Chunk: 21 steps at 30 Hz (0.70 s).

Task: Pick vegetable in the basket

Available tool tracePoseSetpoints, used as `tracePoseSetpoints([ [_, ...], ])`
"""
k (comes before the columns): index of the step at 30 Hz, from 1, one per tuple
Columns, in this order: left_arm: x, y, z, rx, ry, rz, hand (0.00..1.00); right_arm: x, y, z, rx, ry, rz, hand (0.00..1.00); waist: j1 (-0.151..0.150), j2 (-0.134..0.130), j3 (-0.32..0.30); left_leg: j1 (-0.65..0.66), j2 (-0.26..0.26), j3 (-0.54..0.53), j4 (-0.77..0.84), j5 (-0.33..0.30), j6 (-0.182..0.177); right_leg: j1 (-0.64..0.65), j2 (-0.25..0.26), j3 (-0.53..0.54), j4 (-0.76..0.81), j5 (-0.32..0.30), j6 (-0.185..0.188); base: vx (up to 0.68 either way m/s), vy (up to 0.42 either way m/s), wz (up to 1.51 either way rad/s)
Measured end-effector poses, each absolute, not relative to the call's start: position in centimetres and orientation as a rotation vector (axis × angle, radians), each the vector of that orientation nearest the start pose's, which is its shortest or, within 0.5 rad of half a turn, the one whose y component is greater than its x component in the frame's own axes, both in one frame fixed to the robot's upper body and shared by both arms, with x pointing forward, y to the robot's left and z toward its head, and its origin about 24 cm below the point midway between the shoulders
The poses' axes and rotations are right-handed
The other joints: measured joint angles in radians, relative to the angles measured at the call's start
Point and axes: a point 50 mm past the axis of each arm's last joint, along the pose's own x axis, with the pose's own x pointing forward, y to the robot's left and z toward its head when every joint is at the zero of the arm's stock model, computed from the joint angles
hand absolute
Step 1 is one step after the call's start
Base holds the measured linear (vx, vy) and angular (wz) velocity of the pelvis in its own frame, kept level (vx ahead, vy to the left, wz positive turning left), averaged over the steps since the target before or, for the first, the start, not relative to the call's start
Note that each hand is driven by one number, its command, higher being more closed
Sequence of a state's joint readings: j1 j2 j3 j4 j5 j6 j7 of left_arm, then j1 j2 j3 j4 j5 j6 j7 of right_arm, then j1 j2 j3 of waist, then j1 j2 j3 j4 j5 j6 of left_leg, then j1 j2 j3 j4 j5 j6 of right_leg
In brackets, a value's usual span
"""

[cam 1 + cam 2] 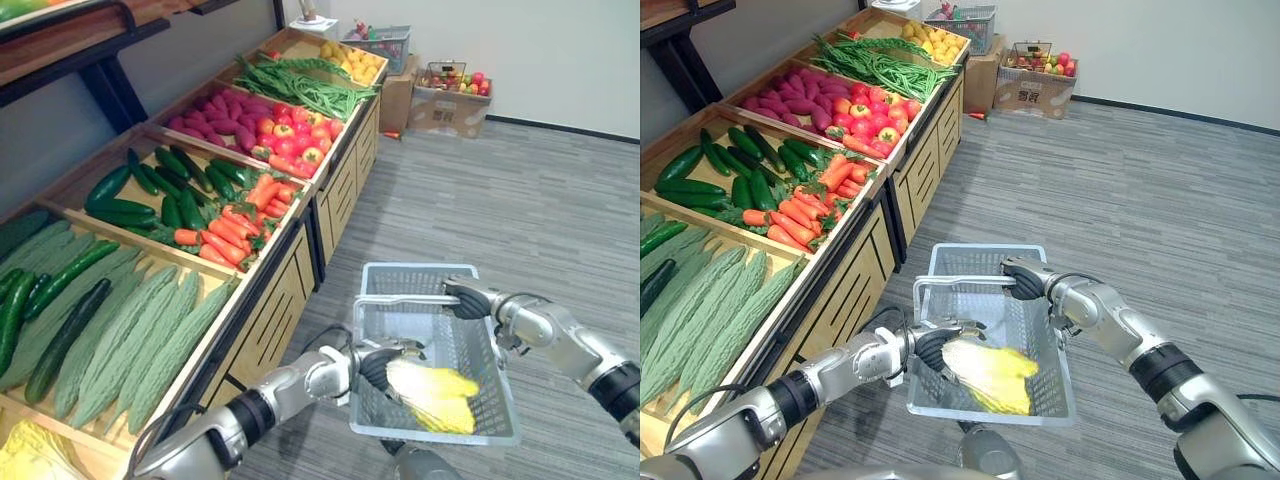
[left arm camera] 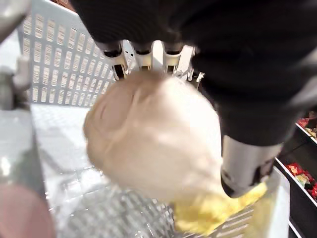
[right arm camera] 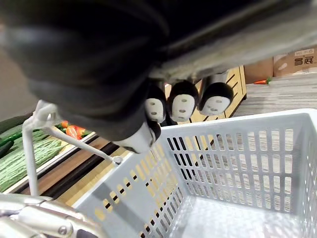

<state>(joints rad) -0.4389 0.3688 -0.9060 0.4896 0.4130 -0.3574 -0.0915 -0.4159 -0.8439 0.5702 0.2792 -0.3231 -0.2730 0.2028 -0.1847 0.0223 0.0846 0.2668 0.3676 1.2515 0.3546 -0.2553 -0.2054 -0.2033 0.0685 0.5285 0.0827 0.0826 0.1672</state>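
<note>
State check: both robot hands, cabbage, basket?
left robot hand: opening to let go of the cabbage
cabbage: inside the basket, being released
right robot hand: shut on the handle
basket: upright, carried off the floor by its handle

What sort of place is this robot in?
Probably a grocery's produce section, perhaps a mock-up: wooden bins hold sorted cucumbers, carrots and tomatoes, and the right hand carries a grey shopping basket while the left hand releases a yellow cabbage inside it.
</note>
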Motion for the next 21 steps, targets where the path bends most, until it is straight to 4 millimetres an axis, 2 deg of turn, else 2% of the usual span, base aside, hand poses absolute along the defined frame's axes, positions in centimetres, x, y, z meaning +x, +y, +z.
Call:
tracePoseSetpoints([
  [9,25.5,4.3,0.2,0.977,-0.244,-1.053,0.0,29.6,-20.4,7.2,-1.256,-0.05,0.681,1.0,0.009,-0.014,0.01,-0.007,0.006,-0.034,0.0,0.0,0.0,0.016,-0.014,-0.042,0.0,-0.001,-0.001,-0.02,0.015,0.12],
  [13,26.0,3.5,1.9,0.937,-0.302,-1.021,0.0,29.1,-22.3,6.3,-1.152,0.012,0.556,1.0,0.033,-0.026,0.016,-0.041,0.006,-0.093,0.0,0.002,0.003,0.019,-0.042,-0.106,0.0,-0.001,-0.001,-0.04,0.011,0.4],
  [15,25.8,2.9,3.8,0.82,-0.363,-0.983,0.0,28.2,-23.8,5.3,-1.06,0.069,0.453,1.0,0.055,-0.026,0.016,-0.063,0.006,-0.139,-0.003,0.005,0.008,0.028,-0.058,-0.15,0.003,-0.004,-0.005,-0.03,0.004,0.56],
  [16,25.6,2.9,4.3,0.773,-0.376,-0.963,0.0,27.9,-24.2,4.9,-1.035,0.087,0.426,1.0,0.056,-0.027,0.016,-0.071,0.006,-0.155,-0.004,0.006,0.011,0.032,-0.063,-0.167,0.004,-0.006,-0.007,-0.04,-0.005,0.76],
  [18,24.7,2.8,6.6,0.58,-0.444,-0.884,0.0,26.3,-26.3,3.2,-0.924,0.171,0.279,1.0,0.073,-0.027,0.016,-0.093,0.0,-0.228,-0.018,0.016,0.026,0.051,-0.085,-0.235,0.024,-0.006,-0.008,-0.05,0.002,0.86],
  [21,23.3,3.6,9.2,0.359,-0.507,-0.814,0.0,23.6,-29.7,1.1,-0.809,0.283,0.06,1.0,0.11,-0.032,0.017,-0.125,-0.043,-0.331,-0.064,0.035,0.054,0.062,-0.133,-0.322,0.056,-0.009,-0.008,-0.08,0.05,0.95],
])
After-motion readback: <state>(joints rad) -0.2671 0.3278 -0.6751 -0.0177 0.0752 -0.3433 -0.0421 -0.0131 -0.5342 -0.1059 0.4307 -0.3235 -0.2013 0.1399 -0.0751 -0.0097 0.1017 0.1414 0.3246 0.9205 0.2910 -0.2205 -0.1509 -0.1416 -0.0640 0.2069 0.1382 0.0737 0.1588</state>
